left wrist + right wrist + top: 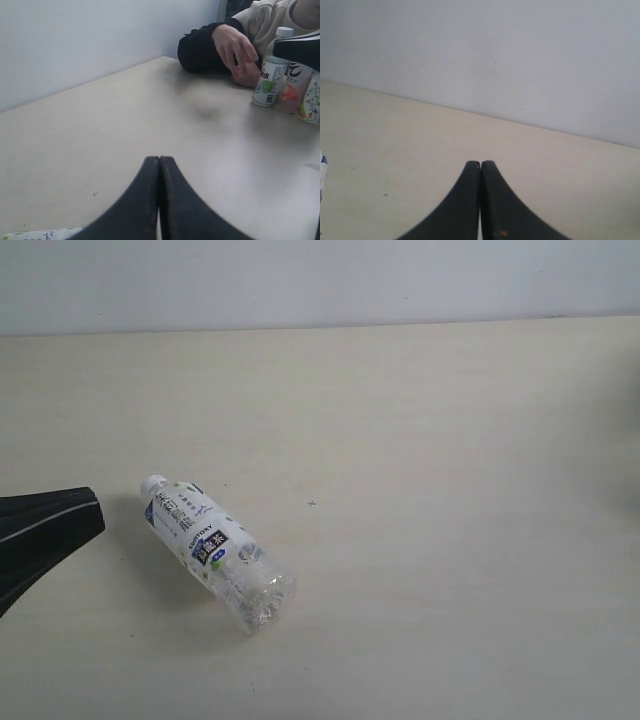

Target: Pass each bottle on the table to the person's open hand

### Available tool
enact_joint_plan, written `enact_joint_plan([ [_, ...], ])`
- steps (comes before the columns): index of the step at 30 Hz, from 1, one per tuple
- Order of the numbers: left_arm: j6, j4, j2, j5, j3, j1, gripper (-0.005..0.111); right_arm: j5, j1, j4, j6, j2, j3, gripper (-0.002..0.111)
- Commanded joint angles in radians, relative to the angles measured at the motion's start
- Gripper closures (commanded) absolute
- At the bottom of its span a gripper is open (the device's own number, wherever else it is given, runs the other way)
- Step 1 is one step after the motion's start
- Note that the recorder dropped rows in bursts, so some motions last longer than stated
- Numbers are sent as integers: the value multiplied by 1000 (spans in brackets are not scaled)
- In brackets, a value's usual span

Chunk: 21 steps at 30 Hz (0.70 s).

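One clear bottle (215, 550) with a white cap and a white label lies on its side on the beige table (430, 440), left of centre. My left gripper (97, 512) is shut and empty, a short way left of its cap; a strip of the label (40, 234) shows beside the tips (160, 159). Three more bottles (267, 70) stand together at the far side, one with a red-pink label (291, 90). The person's hand (235, 47), black cuff behind it, rests fingers down near them. My right gripper (480, 162) is shut on nothing.
A pale wall (320, 280) runs along the table's far edge. A dark shape (300, 47) overlaps the tops of the standing bottles. The person's arm in a black sleeve (200, 50) lies on the table's corner.
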Motion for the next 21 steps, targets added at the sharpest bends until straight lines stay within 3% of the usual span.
enact_joint_plan([
  [1,-1,-1,-4,-16,2,-4,107,-6,1,0,-7,-7,5,108],
  [7,13,4,-6,-13,2,-4,107,-6,1,0,-5,-7,5,108],
  [11,110,43,-6,35,2,-4,107,-6,1,0,-5,-7,5,108],
  [21,110,66,-16,-2,2,-6,107,-6,1,0,-5,-7,5,108],
])
